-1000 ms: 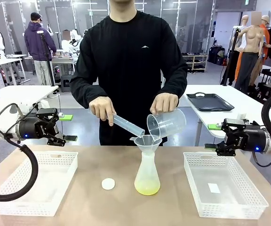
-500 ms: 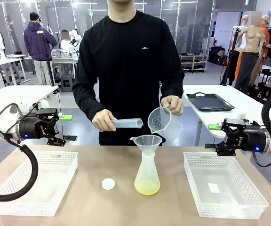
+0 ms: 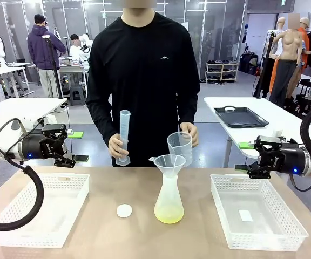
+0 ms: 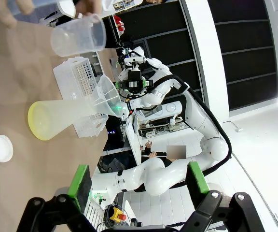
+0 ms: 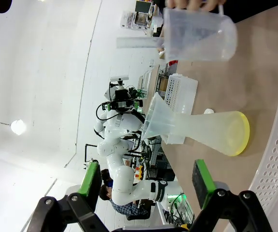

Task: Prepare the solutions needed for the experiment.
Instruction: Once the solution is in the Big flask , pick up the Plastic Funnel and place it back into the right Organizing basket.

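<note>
Up swings the cylinder to vertical, beaker levelled; the solutions lie as a flat, horizontal layer in the upright flask, mid-bench. Left tool and right tool gape empty.

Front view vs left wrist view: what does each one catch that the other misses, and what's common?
Front view's extras: the person's black-sleeved torso, the white perforated plastic basket on the robot's left, the black tray on the far table. Left wrist view's extras: a look along the left gripper, jaws apart. Shared: frosted conical flask with clear funnel, pale yellow-green solution, small white round cap, clear plastic beaker in the person's hand.
</note>
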`<state>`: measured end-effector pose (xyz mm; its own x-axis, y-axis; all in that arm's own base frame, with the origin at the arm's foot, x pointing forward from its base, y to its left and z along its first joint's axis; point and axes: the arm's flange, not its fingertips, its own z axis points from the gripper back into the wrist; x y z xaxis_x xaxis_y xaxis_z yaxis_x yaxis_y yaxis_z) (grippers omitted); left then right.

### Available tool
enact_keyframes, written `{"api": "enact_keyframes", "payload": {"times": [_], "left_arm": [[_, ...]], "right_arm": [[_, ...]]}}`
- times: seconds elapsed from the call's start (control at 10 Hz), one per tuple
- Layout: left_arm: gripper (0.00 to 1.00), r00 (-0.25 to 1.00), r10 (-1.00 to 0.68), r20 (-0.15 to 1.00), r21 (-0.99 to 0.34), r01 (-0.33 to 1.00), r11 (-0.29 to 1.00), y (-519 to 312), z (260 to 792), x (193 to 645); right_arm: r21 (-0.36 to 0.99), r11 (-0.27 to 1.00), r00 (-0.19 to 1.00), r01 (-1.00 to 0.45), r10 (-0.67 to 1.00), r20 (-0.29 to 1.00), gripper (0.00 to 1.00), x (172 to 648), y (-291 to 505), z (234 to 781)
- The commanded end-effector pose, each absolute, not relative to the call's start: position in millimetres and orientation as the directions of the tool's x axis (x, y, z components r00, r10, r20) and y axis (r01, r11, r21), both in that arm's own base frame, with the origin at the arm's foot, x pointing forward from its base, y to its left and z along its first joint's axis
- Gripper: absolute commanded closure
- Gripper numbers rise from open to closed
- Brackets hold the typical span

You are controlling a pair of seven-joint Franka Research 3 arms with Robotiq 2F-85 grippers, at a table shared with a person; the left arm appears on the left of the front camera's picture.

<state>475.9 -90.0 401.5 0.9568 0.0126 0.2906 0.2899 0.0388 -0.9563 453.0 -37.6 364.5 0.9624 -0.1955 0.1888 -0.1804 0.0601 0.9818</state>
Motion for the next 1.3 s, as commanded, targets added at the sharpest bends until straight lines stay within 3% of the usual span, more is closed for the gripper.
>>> {"api": "enact_keyframes", "payload": {"times": [0.0,1.2], "left_arm": [[0.0,0.957,0.012,0.289,-0.957,0.289,0.039,-90,402,476],[0.0,0.957,0.012,0.289,-0.957,0.289,0.039,-90,402,476]], "right_arm": [[0.982,0.067,0.962,-0.178,-0.199,0.188,0.04,451,-36,365],[0.978,0.094,0.969,-0.187,-0.145,0.2,0.04,438,-24,381]]}}
